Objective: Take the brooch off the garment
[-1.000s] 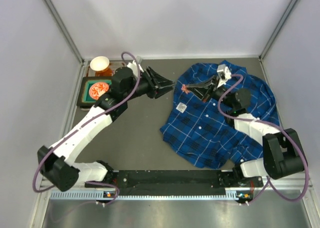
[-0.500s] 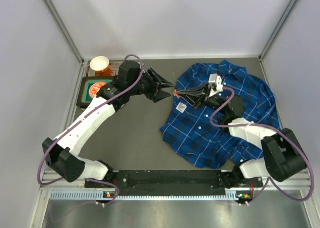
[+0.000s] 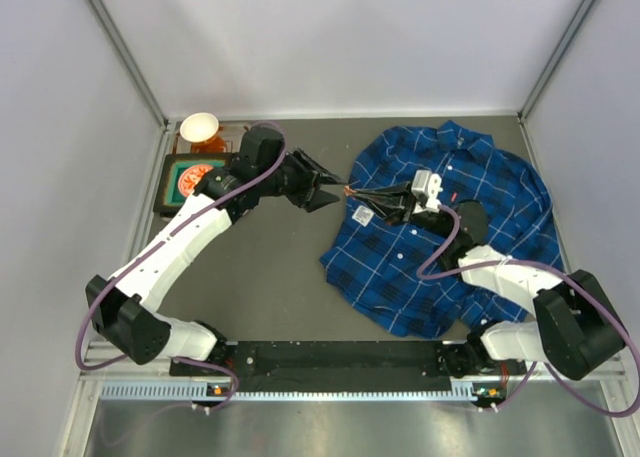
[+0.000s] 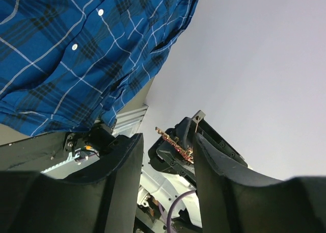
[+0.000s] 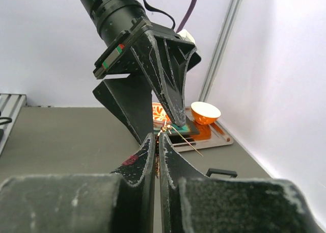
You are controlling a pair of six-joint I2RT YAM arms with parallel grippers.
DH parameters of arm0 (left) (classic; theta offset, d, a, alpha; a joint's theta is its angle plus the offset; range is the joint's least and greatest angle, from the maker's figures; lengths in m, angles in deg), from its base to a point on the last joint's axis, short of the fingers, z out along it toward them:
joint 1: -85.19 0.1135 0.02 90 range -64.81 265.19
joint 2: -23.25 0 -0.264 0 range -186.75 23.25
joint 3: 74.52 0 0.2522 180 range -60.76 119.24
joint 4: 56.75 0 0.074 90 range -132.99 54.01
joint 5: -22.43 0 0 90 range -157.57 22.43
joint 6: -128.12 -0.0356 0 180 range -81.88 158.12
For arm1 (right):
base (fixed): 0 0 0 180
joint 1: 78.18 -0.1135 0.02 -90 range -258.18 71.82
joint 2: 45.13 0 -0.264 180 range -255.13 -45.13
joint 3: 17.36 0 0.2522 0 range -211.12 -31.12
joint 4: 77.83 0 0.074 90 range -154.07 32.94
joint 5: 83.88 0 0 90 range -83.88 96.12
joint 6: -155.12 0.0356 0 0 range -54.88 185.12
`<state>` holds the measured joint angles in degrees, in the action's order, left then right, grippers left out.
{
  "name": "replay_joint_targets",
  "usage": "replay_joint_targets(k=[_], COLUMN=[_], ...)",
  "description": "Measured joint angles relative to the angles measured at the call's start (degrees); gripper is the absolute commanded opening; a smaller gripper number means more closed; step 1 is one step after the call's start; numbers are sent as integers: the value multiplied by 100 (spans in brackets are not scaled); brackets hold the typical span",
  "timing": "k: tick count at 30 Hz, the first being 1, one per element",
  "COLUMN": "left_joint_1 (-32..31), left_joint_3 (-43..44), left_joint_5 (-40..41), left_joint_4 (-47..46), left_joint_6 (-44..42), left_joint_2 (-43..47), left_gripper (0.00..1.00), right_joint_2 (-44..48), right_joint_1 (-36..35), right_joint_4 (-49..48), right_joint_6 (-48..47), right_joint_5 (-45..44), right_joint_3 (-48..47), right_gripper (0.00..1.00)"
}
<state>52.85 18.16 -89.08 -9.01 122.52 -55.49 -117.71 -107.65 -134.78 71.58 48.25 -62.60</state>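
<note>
The garment [image 3: 440, 232], a dark-blue plaid shirt, lies spread on the right of the table; its edge also shows in the left wrist view [image 4: 76, 49]. My right gripper [image 3: 352, 189] is shut on the brooch [image 5: 164, 127], a tiny reddish-gold pin with a thin golden needle sticking out, held off the shirt just beyond its left edge. The brooch also shows in the left wrist view [image 4: 175, 144]. My left gripper [image 3: 335, 182] is open, its fingertips [image 5: 175, 113] on either side of the brooch, facing the right gripper tip to tip.
A dark tray [image 3: 168, 182] with an orange patterned plate [image 3: 193, 180] and an orange-and-white bowl [image 3: 200, 128] stands at the back left. A white printed label [image 3: 363, 216] sits on the shirt. Grey walls enclose the table.
My right gripper has pulled the brooch left, off the shirt. My left gripper has moved down, so its open fingers now sit around the brooch.
</note>
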Motion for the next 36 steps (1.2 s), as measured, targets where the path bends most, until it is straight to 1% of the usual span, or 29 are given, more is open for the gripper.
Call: replay_joint_targets(k=[9, 13, 14, 19, 20, 21, 24, 25, 26, 28, 31, 36], left_joint_1=[0, 0, 0, 15, 24, 28, 46, 50, 52, 55, 59, 61], left_joint_3=[0, -7, -7, -31, -46, -61, -144, -160, -188, -236, -442, -673], left_joint_5=[-4, -2, -2, -4, -2, -4, 0, 4, 20, 42, 61, 35], left_joint_4=[85, 92, 92, 39, 28, 20, -101, -127, -168, -273, -599, -1038], left_joint_6=[109, 116, 120, 127, 127, 131, 138, 136, 109, 66, -20, -74], left_joint_2=[-2, -2, -2, -2, -2, -2, -2, -2, -2, -2, 39, 57], left_gripper=[31, 29, 26, 22, 20, 16, 12, 10, 8, 0, 0, 0], right_joint_2=[57, 57, 57, 55, 55, 55, 52, 52, 52, 55, 63, 164], right_joint_1=[-240, -302, -313, -402, -420, -431, -455, -459, -466, -479, -487, -492], right_joint_4=[435, 437, 437, 498, 527, 555, 629, 673, 710, 765, 901, 1196], right_joint_6=[-603, -789, -809, -1082, -1147, -1198, -1342, -1392, -1438, -1534, -1703, -2046], right_joint_5=[-122, -205, -208, -308, -332, -350, -411, -422, -442, -490, -555, -643], right_joint_3=[-2, -4, -4, -4, -4, -4, -2, -2, -2, -2, 0, 0], right_gripper=[0, 0, 0, 0, 0, 0, 1, 3, 4, 3, 1, 0])
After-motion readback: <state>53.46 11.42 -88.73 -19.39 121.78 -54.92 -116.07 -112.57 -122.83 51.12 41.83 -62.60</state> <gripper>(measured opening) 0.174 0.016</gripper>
